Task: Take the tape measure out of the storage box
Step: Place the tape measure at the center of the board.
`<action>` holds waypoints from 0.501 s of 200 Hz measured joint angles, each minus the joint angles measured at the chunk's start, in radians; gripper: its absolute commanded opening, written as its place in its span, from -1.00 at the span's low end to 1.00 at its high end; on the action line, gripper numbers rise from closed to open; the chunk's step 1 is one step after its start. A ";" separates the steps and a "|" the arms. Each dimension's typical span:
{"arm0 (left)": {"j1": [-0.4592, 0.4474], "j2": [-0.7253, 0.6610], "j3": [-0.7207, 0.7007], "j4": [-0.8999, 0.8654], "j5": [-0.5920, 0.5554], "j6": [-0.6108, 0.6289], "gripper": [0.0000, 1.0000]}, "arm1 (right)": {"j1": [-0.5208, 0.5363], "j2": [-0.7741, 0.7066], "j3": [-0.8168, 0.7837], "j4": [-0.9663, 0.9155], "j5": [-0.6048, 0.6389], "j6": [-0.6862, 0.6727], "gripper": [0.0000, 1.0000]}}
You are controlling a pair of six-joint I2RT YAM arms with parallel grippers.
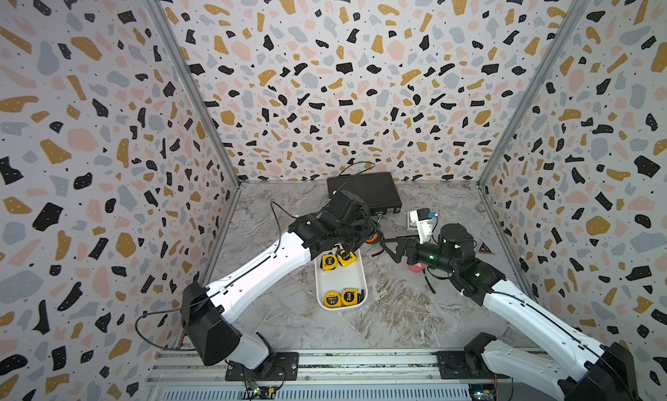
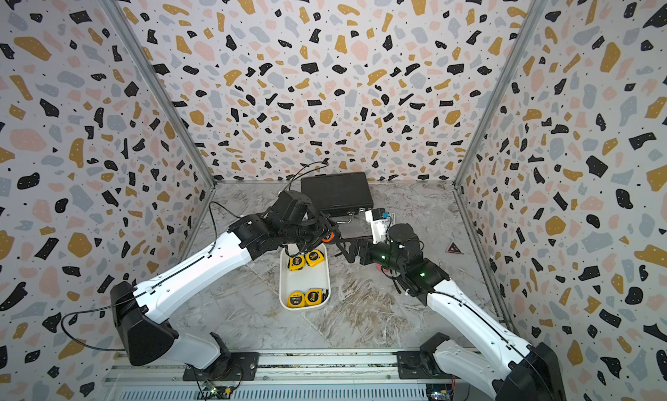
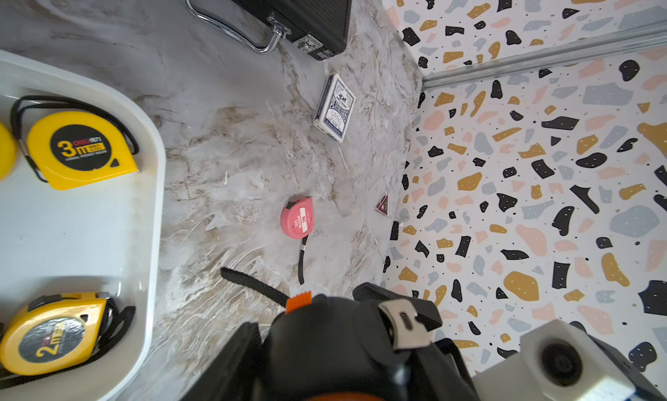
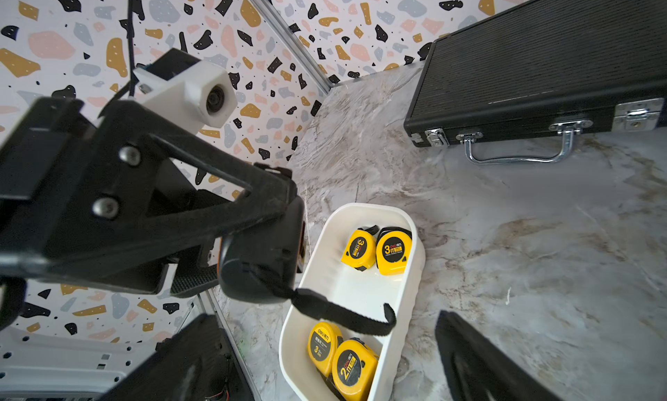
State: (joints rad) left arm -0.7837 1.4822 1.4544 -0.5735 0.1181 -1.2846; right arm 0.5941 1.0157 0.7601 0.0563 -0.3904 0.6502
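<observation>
Left end effector (image 4: 252, 237) clamps tape measure (image 4: 263, 273) outside box (image 4: 420, 251) rim; right end effector (image 1: 389, 249) apart.

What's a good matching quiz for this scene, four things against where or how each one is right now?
Things:
1. black-and-orange tape measure
2. pink tape measure
3. yellow 2m tape measure
4. right gripper

States:
A. open, holding nothing
B. inside the white storage box
C. lying on the marble table
D. clamped in the left gripper

Pairs: 1-D, 2-C, 3-B, 4-A
</observation>
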 measured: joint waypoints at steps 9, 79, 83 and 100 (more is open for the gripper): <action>0.000 0.000 -0.001 0.012 0.008 -0.004 -1.00 | 0.002 0.006 0.000 0.010 -0.002 0.000 0.98; -0.014 0.018 -0.021 0.077 0.063 -0.040 -1.00 | 0.006 0.056 0.011 0.084 -0.010 0.001 0.79; -0.015 0.018 -0.023 0.080 0.065 -0.041 -1.00 | 0.006 0.057 0.011 0.088 -0.010 0.000 0.75; -0.019 0.018 -0.034 0.091 0.076 -0.050 -1.00 | 0.006 0.064 0.011 0.103 -0.010 -0.001 0.52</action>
State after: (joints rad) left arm -0.8028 1.4998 1.4204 -0.4828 0.1944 -1.3346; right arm 0.6006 1.0794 0.7715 0.1589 -0.4000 0.6491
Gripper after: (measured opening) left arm 0.586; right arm 0.822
